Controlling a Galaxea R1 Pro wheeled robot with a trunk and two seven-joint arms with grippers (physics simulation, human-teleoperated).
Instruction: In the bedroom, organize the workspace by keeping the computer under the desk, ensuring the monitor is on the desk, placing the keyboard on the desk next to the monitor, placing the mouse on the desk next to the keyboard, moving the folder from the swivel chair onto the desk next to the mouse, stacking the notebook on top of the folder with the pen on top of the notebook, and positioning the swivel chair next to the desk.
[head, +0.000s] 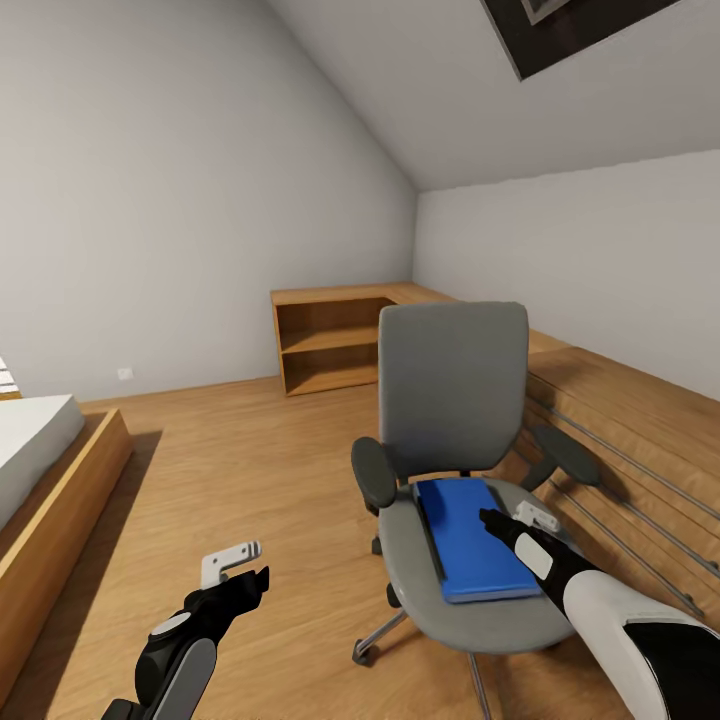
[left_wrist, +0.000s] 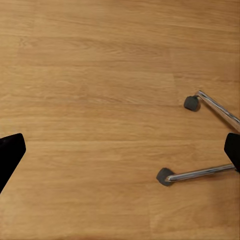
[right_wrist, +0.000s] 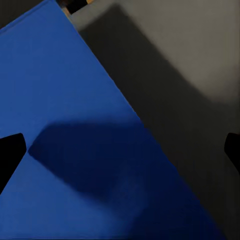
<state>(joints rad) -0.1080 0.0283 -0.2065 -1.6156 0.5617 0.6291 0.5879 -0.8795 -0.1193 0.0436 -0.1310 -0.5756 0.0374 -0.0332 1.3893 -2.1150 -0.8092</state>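
- Head view: the swivel chair (head: 455, 470) stands on the light wood floor (head: 240, 470) of the attic bedroom, its grey back toward the far wall, beside a low wooden platform on the right.
- Head view: the folder (head: 470, 540) lies flat on the chair seat, bright blue, near the seat's middle.
- Head view: the right gripper (head: 510, 520) hangs just over the folder's right edge; its fingers are parted and hold nothing.
- Head view: the left gripper (head: 240, 565) hovers above bare floor, well apart from the chair, also parted and empty.
- Head view: low wooden shelving (head: 330, 345) sits in the far corner; a wooden bed (head: 50, 500) with white mattress lies at the left.
- Left wrist view: two chrome spokes of the chair base (left_wrist: 200, 174) with dark castors rest on the floor; the dark fingertips (left_wrist: 10, 152) stand wide at the frame edges.
- Right wrist view: the folder (right_wrist: 75, 150) covers part of the grey seat (right_wrist: 190, 90); a shadow falls on it; the fingertips (right_wrist: 9, 150) are spread wide, nothing between them.
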